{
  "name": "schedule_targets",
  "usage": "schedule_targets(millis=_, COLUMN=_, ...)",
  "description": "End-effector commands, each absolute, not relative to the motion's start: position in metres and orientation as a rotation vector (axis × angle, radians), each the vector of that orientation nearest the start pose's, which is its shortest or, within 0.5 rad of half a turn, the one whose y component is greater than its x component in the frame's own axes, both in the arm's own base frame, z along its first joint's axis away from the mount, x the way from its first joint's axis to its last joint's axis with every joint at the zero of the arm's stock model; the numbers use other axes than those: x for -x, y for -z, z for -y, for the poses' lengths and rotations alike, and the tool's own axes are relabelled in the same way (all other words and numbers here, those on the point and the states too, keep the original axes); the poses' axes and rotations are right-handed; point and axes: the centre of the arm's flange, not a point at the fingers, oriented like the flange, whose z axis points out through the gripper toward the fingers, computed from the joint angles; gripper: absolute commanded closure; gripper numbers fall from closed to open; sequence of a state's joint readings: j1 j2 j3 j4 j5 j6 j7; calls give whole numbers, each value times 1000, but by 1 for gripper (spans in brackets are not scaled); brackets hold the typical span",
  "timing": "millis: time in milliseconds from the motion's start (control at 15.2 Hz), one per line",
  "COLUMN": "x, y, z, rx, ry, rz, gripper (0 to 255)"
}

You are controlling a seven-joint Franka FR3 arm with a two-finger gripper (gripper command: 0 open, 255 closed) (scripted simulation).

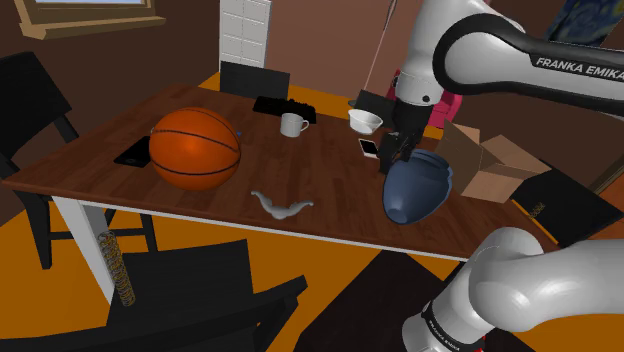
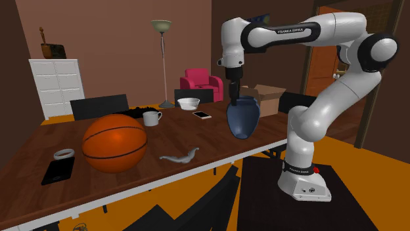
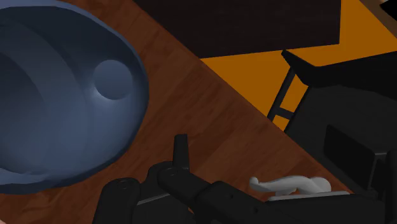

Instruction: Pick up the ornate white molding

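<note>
- The maker's name "FRANKA EMIKA", in white capital letters, runs along a dark band (image 1: 575, 68) on the white arm (image 1: 450, 60) in the shoulder view, reaching that view's right edge.
- The same words, "FRANKA EMIKA", appear in small white capitals in the second exterior view, on the dark band (image 2: 294, 30) of the arm's (image 2: 341, 98) topmost, level link.
- A short line of white lettering sits on the dark collar (image 1: 440, 335) low on the arm in the shoulder view; it is too small to read.

molding (image 1: 283, 206) on table (image 1: 325, 165) between basketball (image 1: 195, 148) and vase (image 1: 415, 190), mug (image 1: 293, 125) behind
</note>
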State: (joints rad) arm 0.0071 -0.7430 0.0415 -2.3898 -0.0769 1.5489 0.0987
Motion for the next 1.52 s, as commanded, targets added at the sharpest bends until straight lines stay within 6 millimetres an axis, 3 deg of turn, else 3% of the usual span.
schedule_targets(millis=0, x=-313, y=-560, z=-10, rx=3248, ry=-148, rz=-98, gripper=0)
schedule_targets(millis=1452, x=-503, y=-391, z=-124, rx=3189, ry=-39, rz=-103, gripper=0)
